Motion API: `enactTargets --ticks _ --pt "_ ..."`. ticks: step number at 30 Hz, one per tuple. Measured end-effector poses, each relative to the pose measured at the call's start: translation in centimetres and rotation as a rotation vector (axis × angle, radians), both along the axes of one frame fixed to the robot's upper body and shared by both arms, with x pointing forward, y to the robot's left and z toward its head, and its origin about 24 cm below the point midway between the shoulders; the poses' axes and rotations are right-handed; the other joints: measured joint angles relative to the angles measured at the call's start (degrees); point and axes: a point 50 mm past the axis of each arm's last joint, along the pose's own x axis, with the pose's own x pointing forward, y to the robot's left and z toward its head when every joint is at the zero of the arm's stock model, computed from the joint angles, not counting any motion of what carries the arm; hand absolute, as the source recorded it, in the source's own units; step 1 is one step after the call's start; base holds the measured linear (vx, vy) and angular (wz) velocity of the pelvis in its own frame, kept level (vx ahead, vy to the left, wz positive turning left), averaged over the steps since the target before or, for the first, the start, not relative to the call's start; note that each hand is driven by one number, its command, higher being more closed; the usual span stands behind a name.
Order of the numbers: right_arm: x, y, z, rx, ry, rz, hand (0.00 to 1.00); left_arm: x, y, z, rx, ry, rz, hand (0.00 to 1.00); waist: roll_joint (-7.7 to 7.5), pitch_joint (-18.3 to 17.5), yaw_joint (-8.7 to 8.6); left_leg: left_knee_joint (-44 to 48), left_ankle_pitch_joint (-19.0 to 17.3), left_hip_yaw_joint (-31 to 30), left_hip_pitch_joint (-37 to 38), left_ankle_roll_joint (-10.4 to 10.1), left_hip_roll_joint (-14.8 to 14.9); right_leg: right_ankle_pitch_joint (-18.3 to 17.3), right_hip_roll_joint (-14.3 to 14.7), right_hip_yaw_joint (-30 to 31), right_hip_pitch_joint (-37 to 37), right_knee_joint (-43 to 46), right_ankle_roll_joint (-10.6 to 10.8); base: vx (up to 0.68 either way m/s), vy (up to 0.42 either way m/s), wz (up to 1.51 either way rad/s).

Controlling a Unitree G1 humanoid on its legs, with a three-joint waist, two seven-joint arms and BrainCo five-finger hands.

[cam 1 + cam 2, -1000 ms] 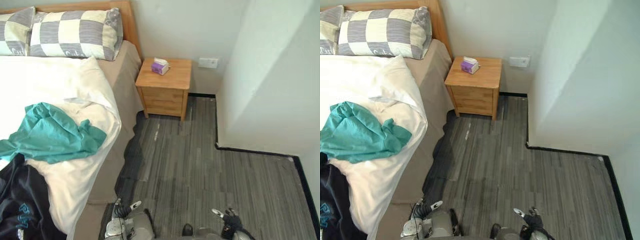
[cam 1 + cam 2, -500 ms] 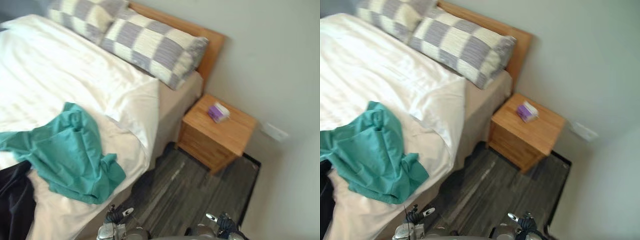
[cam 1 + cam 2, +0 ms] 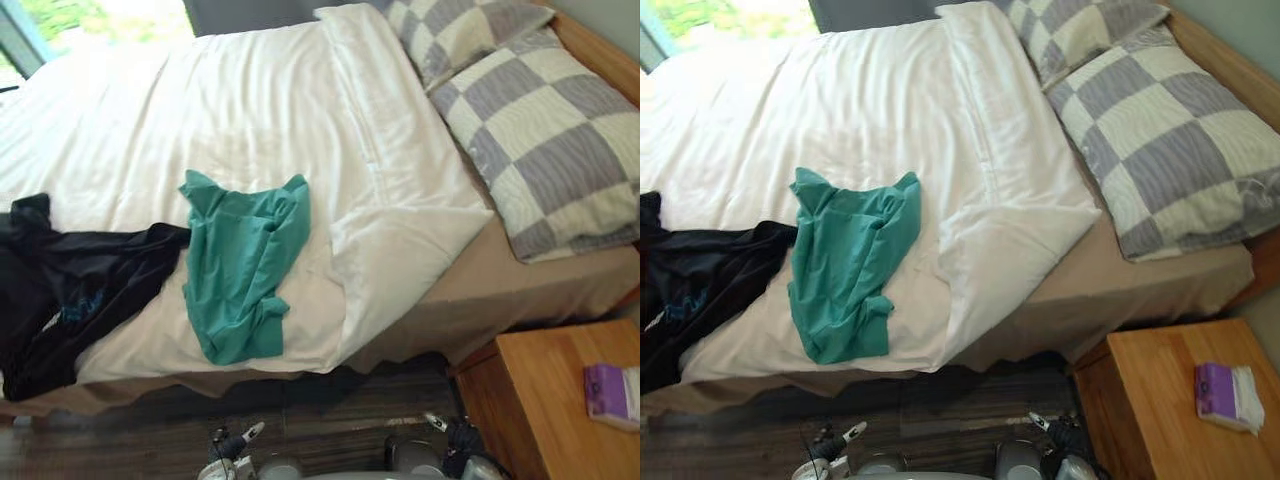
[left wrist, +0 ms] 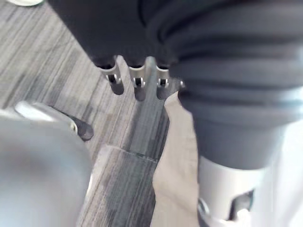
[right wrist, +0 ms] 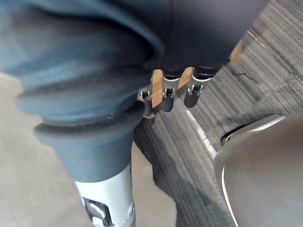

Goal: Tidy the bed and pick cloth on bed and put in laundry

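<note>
A teal cloth (image 3: 240,258) lies crumpled on the white duvet (image 3: 250,110) near the bed's front edge. To its left, a black garment (image 3: 70,300) with blue print sprawls across the duvet and reaches that edge. My left hand (image 3: 232,444) hangs low over the floor in front of the bed. Its fingers (image 4: 137,86) are straight, hold nothing, and sit beside the beige bed sheet (image 4: 177,165). My right hand (image 3: 452,433) hangs by the nightstand, its fingers (image 5: 168,94) relaxed and empty above the floor.
Two checked pillows (image 3: 545,150) rest at the head of the bed on the right, with a wooden headboard (image 3: 600,55) behind them. A wooden nightstand (image 3: 550,400) at the lower right carries a purple tissue pack (image 3: 612,395). Grey plank floor (image 3: 150,445) runs along the bed's front.
The camera has swung left, so the bed now fills the picture and the nightstand sits at the lower right. Both hands still hang low and empty.
</note>
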Motion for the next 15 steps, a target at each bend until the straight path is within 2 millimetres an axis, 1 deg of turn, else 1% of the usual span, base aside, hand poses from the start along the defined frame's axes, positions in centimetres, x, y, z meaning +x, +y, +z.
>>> enactTargets --ticks 1,2,3,4,5,6,7,8,9,10,11,12,13,14,15 --pt "-0.7 0.2 -0.2 0.017 0.016 -0.028 0.00 0.0 0.0 0.0 0.000 -0.002 -0.002 0.00 -0.41 -0.6 -0.49 -0.8 1.3 4.2 -0.8 0.9 0.1 0.3 -1.1 -1.6 0.1 -1.2 -0.5 -0.01 -0.052 1.08" --pt "-1.2 -0.2 -0.3 0.023 0.016 -0.080 0.00 -0.2 0.0 -0.1 0.000 0.008 0.003 0.00 -0.37 -0.8 -1.86 0.0 1.5 16.2 -1.6 1.6 0.8 0.5 -2.6 -4.4 1.5 -3.1 -0.7 0.00 -0.021 0.94" --pt "-1.2 -0.4 -0.2 0.022 0.016 -0.094 0.00 -0.3 0.1 -0.2 -0.001 0.016 0.003 0.00 -0.32 -0.9 -2.29 0.3 1.4 22.0 -1.4 1.6 1.2 0.6 -3.0 -5.2 2.0 -3.5 -0.5 0.00 0.010 0.80" --pt "-1.6 -1.0 -0.3 0.017 0.025 -0.123 0.00 -0.7 0.3 -0.3 0.003 0.030 0.013 0.00 -0.77 -1.3 -2.22 0.3 3.8 30.1 -0.5 0.9 2.1 0.9 -4.2 -5.6 2.6 -4.0 -0.1 -0.01 0.083 0.44" --pt "-1.9 -1.5 -0.2 0.024 0.018 -0.187 0.00 -1.2 0.6 -0.4 0.005 0.046 0.023 0.00 -0.79 -1.7 -2.41 -1.0 4.9 34.6 0.6 1.8 1.4 2.4 -4.8 -5.9 4.0 -6.7 0.6 -0.01 0.087 0.22" --pt "-1.9 -1.6 -0.1 0.025 0.008 -0.210 0.00 -1.4 0.7 -0.4 0.007 0.052 0.026 0.00 -0.76 -1.9 -2.34 -1.7 5.3 34.7 0.9 1.9 1.0 3.1 -4.7 -5.7 4.5 -8.0 0.7 0.00 0.112 0.05" --pt "-1.9 -2.3 0.3 0.012 -0.021 -0.256 0.00 -1.7 1.3 -0.5 0.023 0.070 0.031 0.00 -0.84 -2.3 -2.64 -3.4 6.0 34.7 1.3 2.0 0.2 4.4 -4.6 -5.5 5.6 -10.8 1.1 -0.04 0.094 -0.06" --pt "-1.9 -3.9 1.2 -0.024 -0.073 -0.355 0.00 -2.2 1.8 -0.5 0.035 0.089 0.043 0.00 -0.89 -2.5 -3.02 -5.3 7.1 34.8 1.6 2.3 -0.6 5.9 -4.8 -5.6 6.5 -13.0 1.3 -0.06 0.111 -0.01" --pt "-1.9 -4.8 1.7 -0.045 -0.100 -0.396 0.00 -2.3 1.9 -0.5 0.042 0.097 0.045 0.00 -0.90 -2.5 -3.14 -6.0 7.4 34.7 1.7 2.4 -0.9 6.2 -4.9 -5.6 6.8 -13.7 1.3 -0.09 0.083 0.05" --pt "-1.9 -7.0 3.3 -0.113 -0.171 -0.474 0.00 -2.7 2.2 -0.5 0.057 0.111 0.040 0.00 -0.85 -2.5 -3.25 -7.6 8.3 34.8 2.1 2.4 -1.3 7.0 -4.9 -5.8 7.2 -14.9 1.3 -0.09 0.054 -0.01" --pt "-1.4 -9.7 5.7 -0.223 -0.258 -0.523 0.00 -3.4 2.5 -0.6 0.066 0.128 0.038 0.00 -0.94 -2.6 -3.38 -9.6 9.5 35.1 2.8 2.4 -1.7 7.5 -4.7 -5.6 7.2 -15.5 1.4 -0.08 0.042 -0.01" --pt "-1.2 -10.9 6.8 -0.273 -0.293 -0.535 0.00 -3.7 2.6 -0.6 0.069 0.137 0.036 0.00 -0.95 -2.6 -3.64 -10.5 10.0 35.1 3.1 2.5 -1.9 7.6 -4.7 -5.6 7.2 -15.6 1.3 -0.09 0.042 -0.01" --pt "-0.8 -12.9 9.0 -0.372 -0.356 -0.542 0.00 -4.3 2.5 -0.7 0.072 0.156 0.026 0.00 -0.93 -2.7 -4.16 -12.1 10.9 35.0 3.7 2.4 -2.1 7.6 -4.8 -5.8 7.2 -15.5 1.3 -0.07 0.031 0.05" --pt "0.2 -15.5 12.5 -0.527 -0.441 -0.530 0.00 -5.2 2.4 -0.8 0.073 0.182 0.013 0.00 -1.10 -2.8 -4.82 -12.6 11.2 34.9 3.7 2.4 -2.1 7.8 -4.7 -6.0 7.1 -15.5 1.2 -0.07 0.026 0.04" --pt "0.6 -16.2 13.7 -0.574 -0.475 -0.526 0.00 -5.5 2.4 -0.8 0.074 0.190 0.008 0.00 -1.11 -2.8 -4.89 -12.6 11.2 34.8 3.7 2.3 -2.1 7.9 -4.6 -5.9 7.1 -15.5 1.1 -0.06 0.013 0.03"
